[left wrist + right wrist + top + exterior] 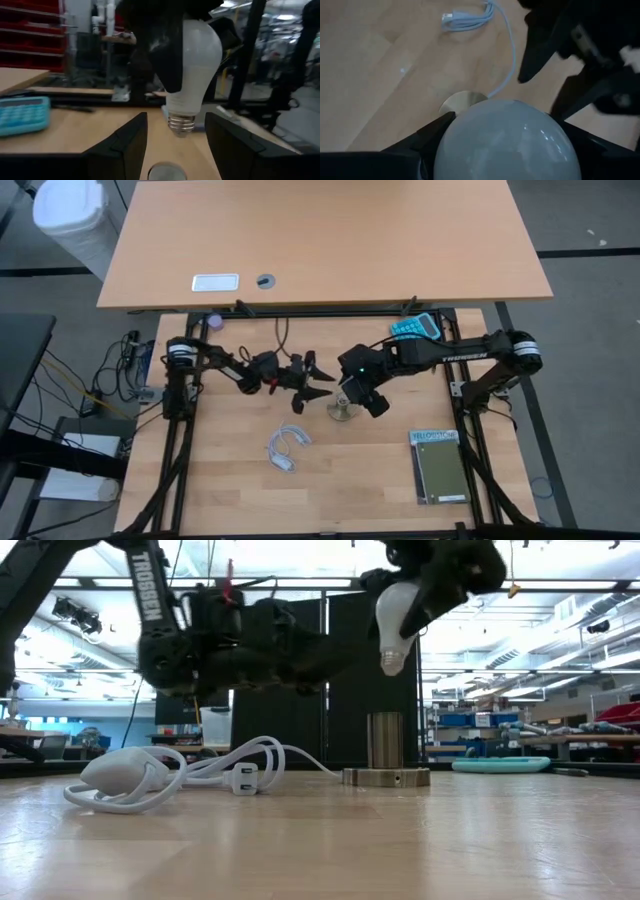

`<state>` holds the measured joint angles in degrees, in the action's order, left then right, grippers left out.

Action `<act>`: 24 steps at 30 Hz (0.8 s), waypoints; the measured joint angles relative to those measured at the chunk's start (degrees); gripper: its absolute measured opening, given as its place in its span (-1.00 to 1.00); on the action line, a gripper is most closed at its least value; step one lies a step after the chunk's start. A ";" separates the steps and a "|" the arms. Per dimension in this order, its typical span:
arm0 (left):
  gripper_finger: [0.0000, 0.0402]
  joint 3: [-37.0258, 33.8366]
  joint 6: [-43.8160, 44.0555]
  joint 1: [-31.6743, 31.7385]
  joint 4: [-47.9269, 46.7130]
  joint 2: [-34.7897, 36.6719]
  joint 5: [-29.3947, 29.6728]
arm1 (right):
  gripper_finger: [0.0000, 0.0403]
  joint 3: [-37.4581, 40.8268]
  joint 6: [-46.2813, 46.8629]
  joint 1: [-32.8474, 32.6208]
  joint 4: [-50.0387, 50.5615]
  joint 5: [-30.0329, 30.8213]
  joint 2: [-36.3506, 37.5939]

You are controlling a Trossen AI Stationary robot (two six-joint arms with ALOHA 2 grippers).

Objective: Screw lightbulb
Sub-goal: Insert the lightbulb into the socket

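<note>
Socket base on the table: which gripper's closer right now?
Right. The right gripper holds the lightbulb just above the socket base; the left gripper sits open beside it.

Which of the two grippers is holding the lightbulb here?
The right gripper, clamped on the lightbulb above the socket; the left gripper waits beside it, empty.

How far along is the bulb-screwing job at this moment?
Done: right gripper has the lightbulb lifted, base down. In hand: it hangs above the socket, not yet touching it. Left: lowering and twisting it in. Left gripper waits open beside the socket.
</note>
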<state>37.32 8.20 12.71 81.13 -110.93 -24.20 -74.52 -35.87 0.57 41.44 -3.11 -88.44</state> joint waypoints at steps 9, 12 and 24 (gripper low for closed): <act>0.01 -3.16 -5.36 -4.94 -13.24 2.80 10.40 | 0.34 3.31 -1.08 1.78 -5.67 -2.01 -1.25; 0.01 -2.71 -6.88 -6.78 -15.22 2.80 14.53 | 0.35 3.68 -0.58 2.28 -5.69 -2.74 -1.87; 0.01 0.11 -8.36 -11.43 -23.05 2.56 24.48 | 0.35 6.17 0.29 2.63 -7.58 -4.52 -4.30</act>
<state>37.43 -0.16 1.28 58.08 -108.38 0.27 -68.36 -35.57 3.20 33.86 -7.63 -92.75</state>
